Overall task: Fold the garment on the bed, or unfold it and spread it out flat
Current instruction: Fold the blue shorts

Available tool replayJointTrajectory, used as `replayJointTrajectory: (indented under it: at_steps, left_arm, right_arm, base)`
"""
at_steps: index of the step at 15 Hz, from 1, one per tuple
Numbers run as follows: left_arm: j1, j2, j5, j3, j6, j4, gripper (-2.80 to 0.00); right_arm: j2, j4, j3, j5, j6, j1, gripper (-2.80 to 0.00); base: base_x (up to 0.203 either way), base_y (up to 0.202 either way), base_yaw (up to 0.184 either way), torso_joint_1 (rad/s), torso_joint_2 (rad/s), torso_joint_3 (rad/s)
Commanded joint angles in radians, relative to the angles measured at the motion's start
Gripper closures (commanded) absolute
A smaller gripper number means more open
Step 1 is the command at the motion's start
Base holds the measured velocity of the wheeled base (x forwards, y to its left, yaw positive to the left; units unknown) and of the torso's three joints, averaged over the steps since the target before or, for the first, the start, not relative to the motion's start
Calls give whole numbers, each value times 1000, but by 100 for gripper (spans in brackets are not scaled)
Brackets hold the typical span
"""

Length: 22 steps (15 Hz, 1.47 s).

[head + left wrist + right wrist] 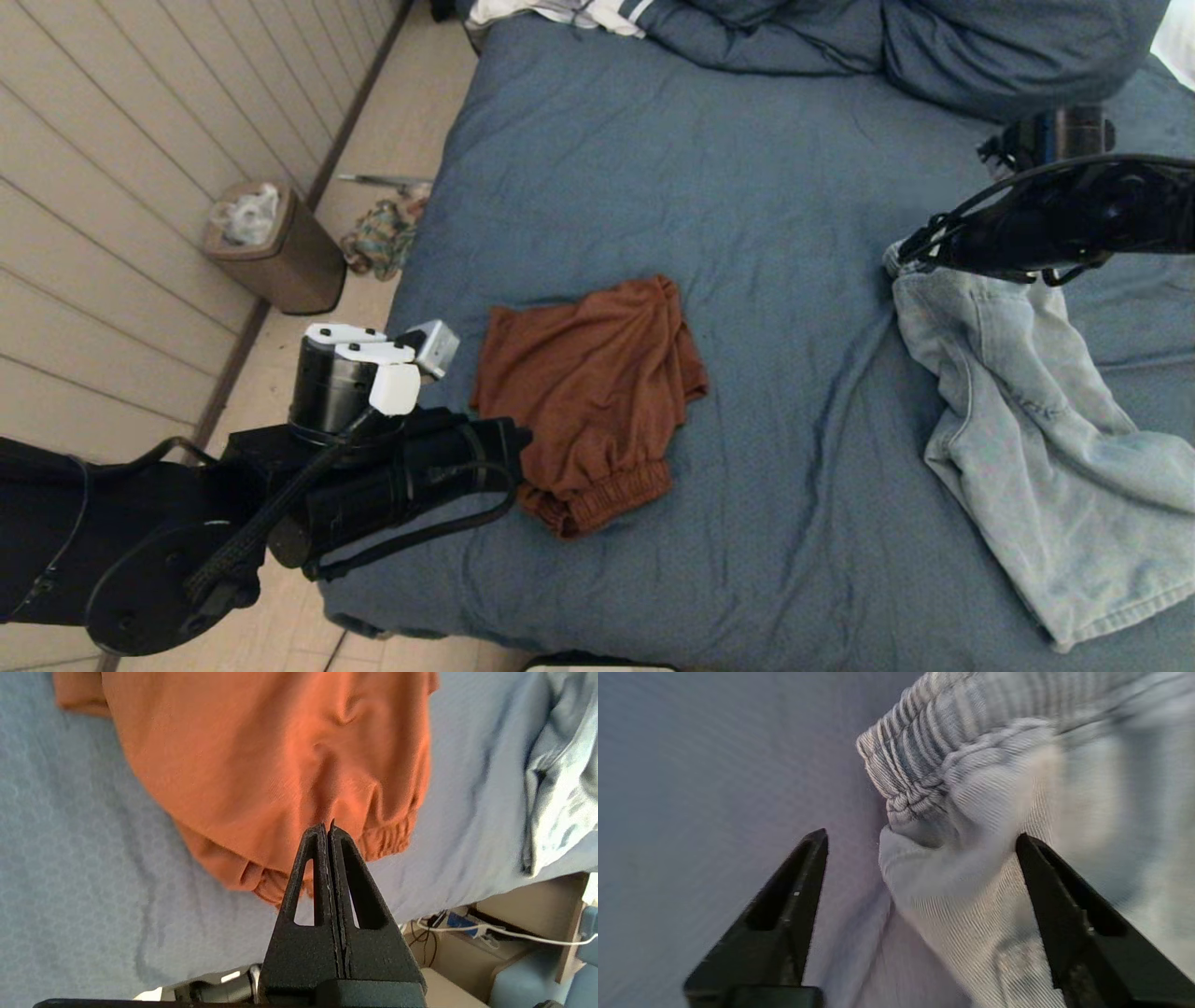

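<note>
Rust-orange shorts (593, 392) lie crumpled on the slate-blue bed (747, 187), left of middle. A pale denim garment (1046, 448) lies bunched at the right. My left arm (401, 476) reaches in from the lower left. Its gripper (327, 828) is shut with nothing in it, tips just over the shorts' (261, 760) elastic hem. My right gripper (920, 840) is open at the denim garment's far left corner. The ribbed waistband (924, 751) and a fold of pale cloth sit between its fingers (815, 858).
The bunched blue duvet (896, 47) and a white striped cloth (560, 14) lie at the bed's head. On the floor to the left stand a brown waste bin (275, 247) and a patterned bundle (383, 238) by the panelled wall. Cables (467, 926) lie past the bed's near edge.
</note>
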Motion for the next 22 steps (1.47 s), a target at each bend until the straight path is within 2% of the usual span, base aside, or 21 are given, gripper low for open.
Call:
replayJointTrajectory:
  at_steps: [1,9,10,14,22]
  left_arm:
    - [0,27,0,6,-3,-5,0]
    - [0,116,2,24,-4,-89,0]
    - [0,119,0,23,-4,-89,0]
    - [-3,128,1,24,-5,-91,0]
    - [-3,135,2,32,-6,-93,0]
  right_arm:
    - [100,-16,-34,-3,0,0,-280]
    - [249,-170,-39,-24,-14,-10,-280]
    - [248,-170,-41,-23,-13,-7,0]
    - [206,-162,-39,-21,-10,10,0]
    - [172,-150,-39,-18,-10,146,0]
  base:
    - [0,0,0,0,0,0]
    - [0,0,0,0,0,0]
    - [0,0,0,0,0,0]
    - [0,0,0,0,0,0]
    - [0,0,0,0,0,0]
